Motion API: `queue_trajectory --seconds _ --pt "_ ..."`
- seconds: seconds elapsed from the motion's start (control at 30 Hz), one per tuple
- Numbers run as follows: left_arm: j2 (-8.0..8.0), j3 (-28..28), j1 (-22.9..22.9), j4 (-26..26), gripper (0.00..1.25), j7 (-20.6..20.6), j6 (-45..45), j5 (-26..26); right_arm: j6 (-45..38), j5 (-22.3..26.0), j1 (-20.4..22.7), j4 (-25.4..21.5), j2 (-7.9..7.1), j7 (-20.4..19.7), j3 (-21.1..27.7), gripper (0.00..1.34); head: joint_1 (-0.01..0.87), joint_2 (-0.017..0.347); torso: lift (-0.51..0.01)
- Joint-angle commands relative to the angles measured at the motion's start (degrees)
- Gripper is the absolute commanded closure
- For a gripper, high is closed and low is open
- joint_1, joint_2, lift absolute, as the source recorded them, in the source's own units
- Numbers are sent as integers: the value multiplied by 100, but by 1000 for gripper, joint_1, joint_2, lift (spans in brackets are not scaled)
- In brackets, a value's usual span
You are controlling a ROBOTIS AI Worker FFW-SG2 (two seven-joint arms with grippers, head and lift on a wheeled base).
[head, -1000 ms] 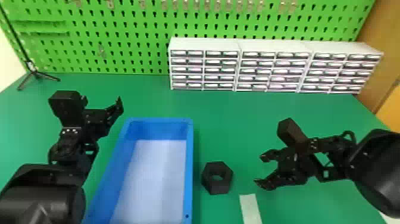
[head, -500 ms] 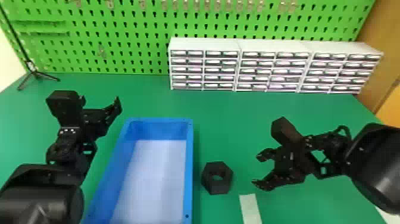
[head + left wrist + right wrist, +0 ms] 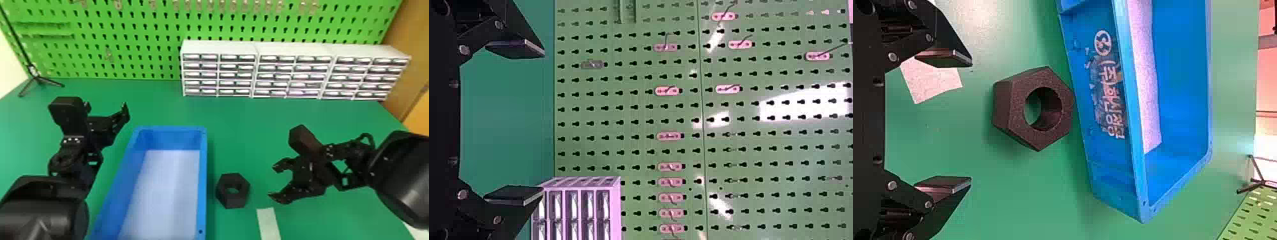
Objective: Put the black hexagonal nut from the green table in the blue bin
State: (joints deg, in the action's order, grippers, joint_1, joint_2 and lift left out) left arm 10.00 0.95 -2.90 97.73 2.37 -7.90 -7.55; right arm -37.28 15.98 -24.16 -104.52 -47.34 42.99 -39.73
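Jaws spread wide and empty, my right gripper point(image 3: 277, 182) hangs over the green table point(image 3: 239, 127), with the black hexagonal nut point(image 3: 233, 201) ahead of its fingertips but still untouched. I can see the nut lying flat on the tabletop, its round hole facing up, just beside the right-hand wall of the rectangular blue plastic bin point(image 3: 203, 178). So the nut sits between bin and gripper, near both. A white sheet point(image 3: 166, 191) covers the bin's floor. Over on the other side of the bin I've got the left gripper point(image 3: 106, 107), also well spread and holding nothing. A pale flat strip point(image 3: 268, 223) lies on the table near the nut.
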Motion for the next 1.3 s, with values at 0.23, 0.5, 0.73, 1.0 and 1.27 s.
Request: queue_trajectory --seconds 0.23,0.5,0.73,1.0,1.27 --pt "2 -7 9 9 291 0 -10 0 -33 -16 17 -7 23 25 9 426 683 28 -96" --pt "2 -25 -9 1 291 0 -19 0 -51 -51 17 -7 50 34 18 426 683 28 -96" --pt "2 -34 -18 1 291 0 -27 8 -51 -51 -10 2 58 34 18 426 683 28 -96" --pt "2 -51 -26 1 291 0 -36 8 -51 -60 -19 2 76 34 9 426 683 28 -96" --pt "2 -42 -26 1 291 0 -36 8 -51 -69 -177 -15 155 34 -167 426 683 28 -96"
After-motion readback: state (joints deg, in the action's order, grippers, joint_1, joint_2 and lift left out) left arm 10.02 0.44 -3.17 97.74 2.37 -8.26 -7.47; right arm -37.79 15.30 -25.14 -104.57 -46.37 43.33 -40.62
